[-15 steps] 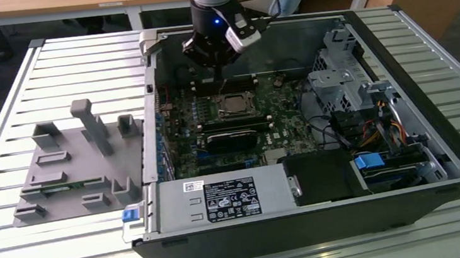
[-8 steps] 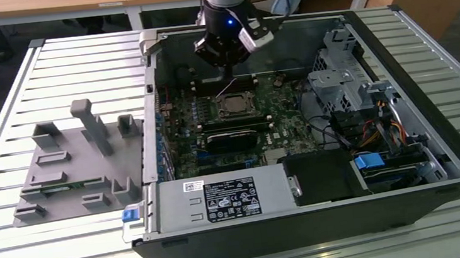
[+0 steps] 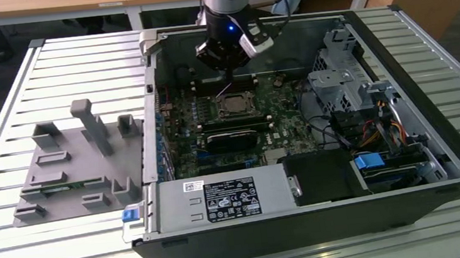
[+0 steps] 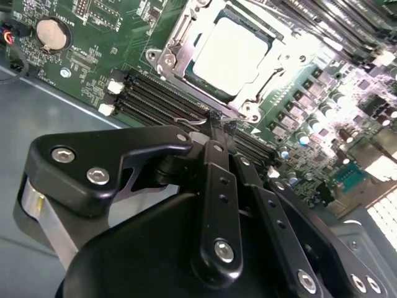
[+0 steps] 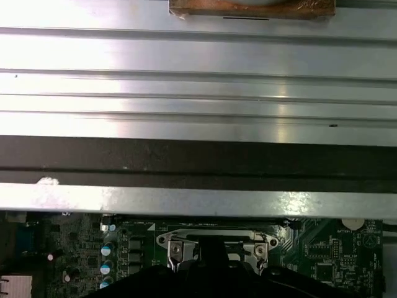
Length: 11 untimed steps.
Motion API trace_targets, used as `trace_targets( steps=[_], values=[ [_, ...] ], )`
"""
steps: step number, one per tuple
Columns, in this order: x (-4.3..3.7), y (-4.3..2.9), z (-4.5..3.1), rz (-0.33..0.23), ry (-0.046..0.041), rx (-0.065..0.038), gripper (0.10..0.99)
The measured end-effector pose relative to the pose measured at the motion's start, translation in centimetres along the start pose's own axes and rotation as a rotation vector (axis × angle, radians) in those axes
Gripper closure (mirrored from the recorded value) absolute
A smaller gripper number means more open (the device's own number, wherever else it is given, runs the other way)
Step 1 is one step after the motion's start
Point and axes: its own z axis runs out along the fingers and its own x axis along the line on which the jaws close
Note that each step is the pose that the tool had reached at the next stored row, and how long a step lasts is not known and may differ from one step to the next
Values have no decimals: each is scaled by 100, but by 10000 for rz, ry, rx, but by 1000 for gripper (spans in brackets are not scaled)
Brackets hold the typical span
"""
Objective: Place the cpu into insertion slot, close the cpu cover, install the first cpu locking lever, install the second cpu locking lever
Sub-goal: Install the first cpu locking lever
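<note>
The cpu [image 4: 231, 53] lies flat in the insertion slot [image 3: 235, 106] on the green board. The silver cpu cover [image 4: 175, 53] is down around it, and the chip's pale top shows through the window. In the exterior view my gripper [image 3: 227, 58] hangs inside the case just beyond the socket, over the black memory slots. In the second wrist view the gripper [image 4: 218, 131] is shut, its tips meeting beside the socket's edge where a thin silver locking lever [image 4: 191, 122] ends. Whether the lever is pinched I cannot tell. The first wrist view shows the cover's hinge edge [image 5: 217, 239].
Long memory slots [image 4: 161, 99] run beside the socket, with a coin battery [image 4: 51, 34] further off. The power supply [image 3: 220, 199] and the drive cage [image 3: 339, 83] crowd the case. A grey parts fixture [image 3: 73, 163] stands on the slatted table at the exterior view's left.
</note>
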Motion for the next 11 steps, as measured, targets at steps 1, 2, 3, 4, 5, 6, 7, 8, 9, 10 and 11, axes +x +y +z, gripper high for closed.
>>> trace_targets(
  steps=[1,2,3,4,5,6,7,8,9,10,11],
  values=[
    [-2,6,7,0,-2,-1,980],
    [-5,10,13,-1,-2,-1,980],
    [-7,14,20,0,-2,-2,980],
    [-8,18,26,1,-2,-2,980],
    [-10,22,33,1,-1,-1,980],
    [-12,26,41,1,-1,-1,980],
    [-15,30,49,0,-1,-1,980],
    [-21,33,56,-1,-1,-2,980],
    [-28,35,63,0,-1,-1,980],
    [-36,38,70,1,0,0,980],
    [-42,41,79,0,0,1,980]
  ],
)
